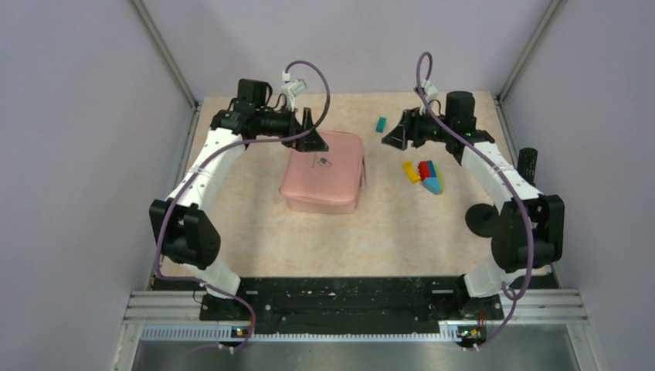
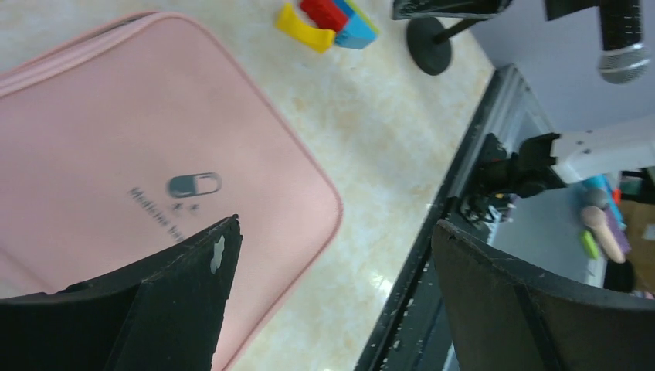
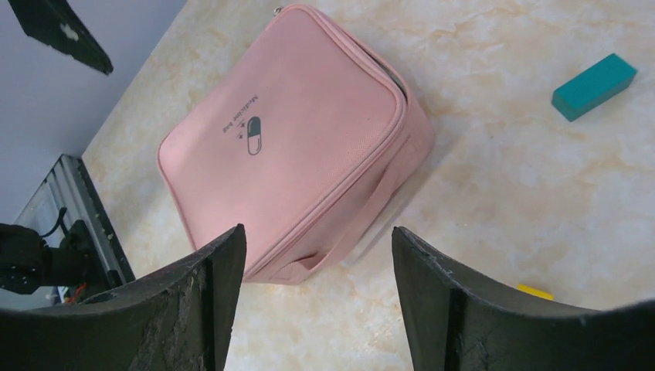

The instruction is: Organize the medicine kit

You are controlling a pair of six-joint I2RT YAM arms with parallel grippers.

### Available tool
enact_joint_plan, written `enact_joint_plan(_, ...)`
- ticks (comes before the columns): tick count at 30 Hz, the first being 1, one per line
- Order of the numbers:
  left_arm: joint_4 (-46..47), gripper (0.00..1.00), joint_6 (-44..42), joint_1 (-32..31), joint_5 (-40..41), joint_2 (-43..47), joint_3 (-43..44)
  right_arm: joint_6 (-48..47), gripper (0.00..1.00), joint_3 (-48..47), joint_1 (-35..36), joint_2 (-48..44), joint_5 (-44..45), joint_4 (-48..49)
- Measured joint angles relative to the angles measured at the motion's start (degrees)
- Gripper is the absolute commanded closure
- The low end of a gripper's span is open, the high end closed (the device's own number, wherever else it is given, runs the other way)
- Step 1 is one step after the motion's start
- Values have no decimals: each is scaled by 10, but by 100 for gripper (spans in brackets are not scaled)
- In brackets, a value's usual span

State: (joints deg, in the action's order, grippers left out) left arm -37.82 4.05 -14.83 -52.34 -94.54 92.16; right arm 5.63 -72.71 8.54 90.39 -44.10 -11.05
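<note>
From above, we see the pink case [image 1: 323,182] lying in the middle of the table [image 1: 386,232], lid on top, with the left gripper [image 1: 311,133] over its far corner and the right gripper [image 1: 398,133] apart. Our left wrist view shows jaws spread wide and empty. In the right wrist view they stand parted and hold nothing.

The left end effector [image 2: 334,224] gapes above the medicine kit [image 2: 116,131].

**Item:** medicine kit [image 3: 293,154], lid. You have one printed mark to log.

**Sign:** small dark capsule pictogram [image 2: 195,185], one half filled and the other in outline.

**Wording:** [image 2: 153,209] a single dark line just beside the capsule. You can read "Medicine". A second word follows, but it is cut off in the left wrist view and too small in the right wrist view.

**Between capsule and wording:** tiny marks you cannot read.
</note>
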Motion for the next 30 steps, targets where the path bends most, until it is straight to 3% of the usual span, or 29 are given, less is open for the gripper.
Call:
enact_joint_plan(7, -84, 8, -129, 50, 59, 6, -17, 37, 34, 18, 3, 23, -6, 50)
enact_joint_plan(16, -220, 10, -367, 53, 114, 72, -178, 43, 34, -75, 13, 157, -7, 73)
enact_joint_plan(24, -200, 13, -407, 53, 170, 99, -221, 36, 32, -230, 66, 310, -27, 99)
enact_joint_plan(30, -166, 14, -402, 50, 228, 98, -229, 36, 34, -275, 97, 377, -41, 113)
